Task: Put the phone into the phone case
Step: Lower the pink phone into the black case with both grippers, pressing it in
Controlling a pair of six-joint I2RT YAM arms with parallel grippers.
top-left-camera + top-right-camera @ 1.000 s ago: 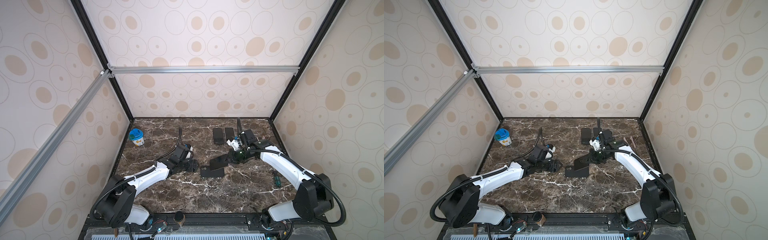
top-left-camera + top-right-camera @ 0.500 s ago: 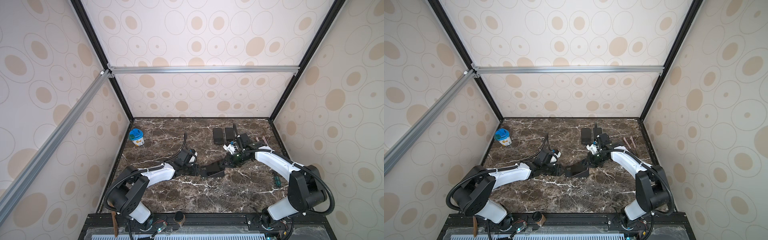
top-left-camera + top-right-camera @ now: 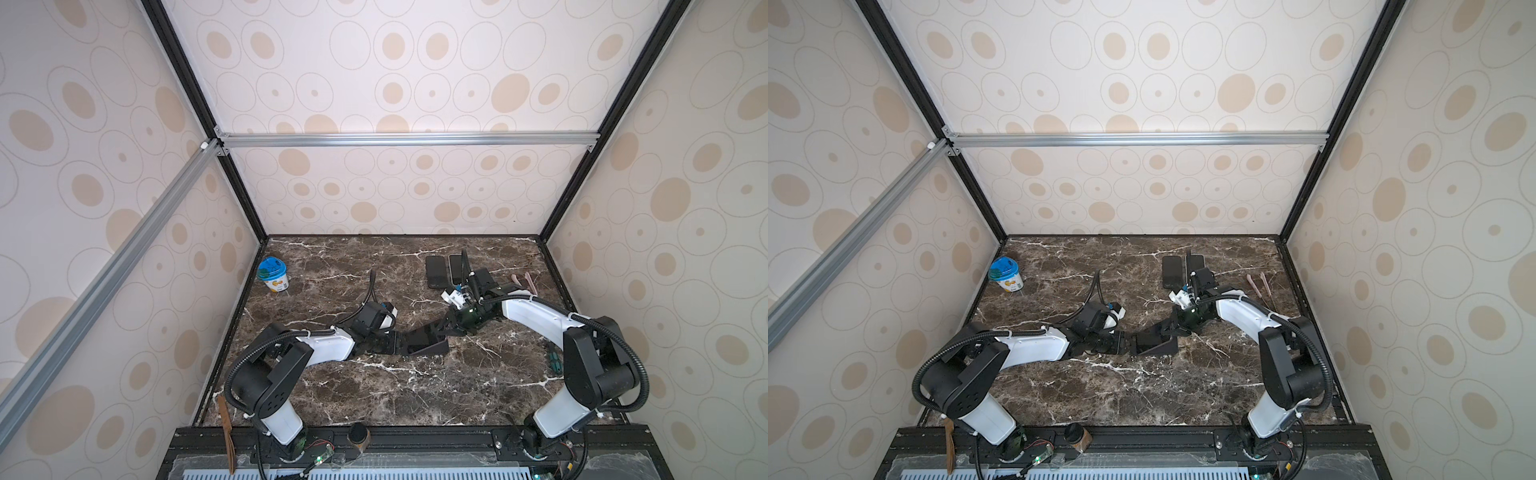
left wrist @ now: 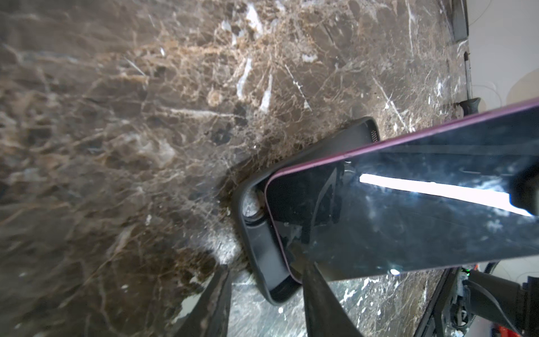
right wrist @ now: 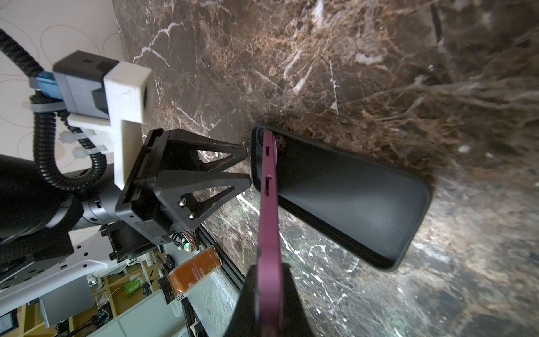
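Observation:
The black phone case [image 3: 436, 348] [image 3: 1163, 347] lies open side up on the marble table, in both top views. The phone [image 3: 424, 332] [image 4: 408, 204], purple-edged with a dark screen, slants down into it. The phone's low end rests inside the case's camera-hole end. My right gripper [image 3: 451, 328] [image 5: 269, 271] is shut on the phone's raised end [image 5: 268, 218]. My left gripper [image 3: 395, 343] [image 4: 265, 271] sits low at the case's short end [image 4: 256, 248]. Its jaws stand apart around that corner. One finger [image 4: 215, 300] is clear of the case wall.
A blue-lidded cup [image 3: 272, 274] stands at the back left. Two dark phones [image 3: 436, 270] lie at the back behind my right arm, with pink sticks [image 3: 530, 282] beside them. A green-handled tool [image 3: 555, 361] lies at the right edge. A pepper jar [image 3: 359, 436] is on the front rail.
My left gripper slid right up to the case's end and its jaws narrowed. My right gripper lowered the phone, so its end now sits in the case.

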